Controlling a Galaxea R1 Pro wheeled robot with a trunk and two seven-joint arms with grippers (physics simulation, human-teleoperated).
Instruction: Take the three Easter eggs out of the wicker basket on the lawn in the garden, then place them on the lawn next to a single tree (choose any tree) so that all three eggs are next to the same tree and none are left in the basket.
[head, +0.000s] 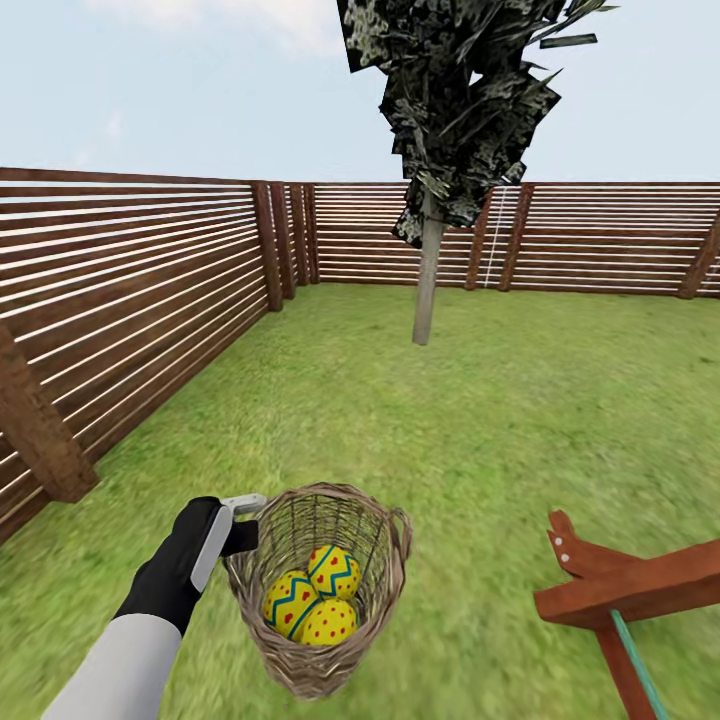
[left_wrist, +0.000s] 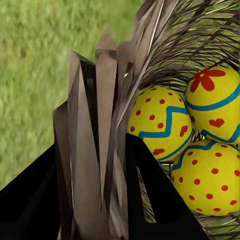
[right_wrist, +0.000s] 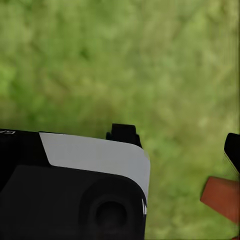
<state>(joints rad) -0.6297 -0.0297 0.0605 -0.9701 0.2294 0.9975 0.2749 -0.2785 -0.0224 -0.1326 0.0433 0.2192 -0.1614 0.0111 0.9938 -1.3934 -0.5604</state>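
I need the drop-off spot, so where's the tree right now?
In the head view the tree stands far ahead, slightly right of centre, on the lawn near the back fence, well beyond the wicker basket.

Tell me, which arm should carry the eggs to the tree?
Probably the left. Its fingers grip the basket rim, with all three eggs inside. It could carry them over the grass to the tree. The right gripper just hangs over grass.

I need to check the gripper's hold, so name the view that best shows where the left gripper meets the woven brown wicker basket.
The left wrist view: the left gripper has its dark fingers either side of the woven brown wicker basket rim, close up. The head view shows that gripper at the basket rim, but small. The right wrist view looks down at grass.
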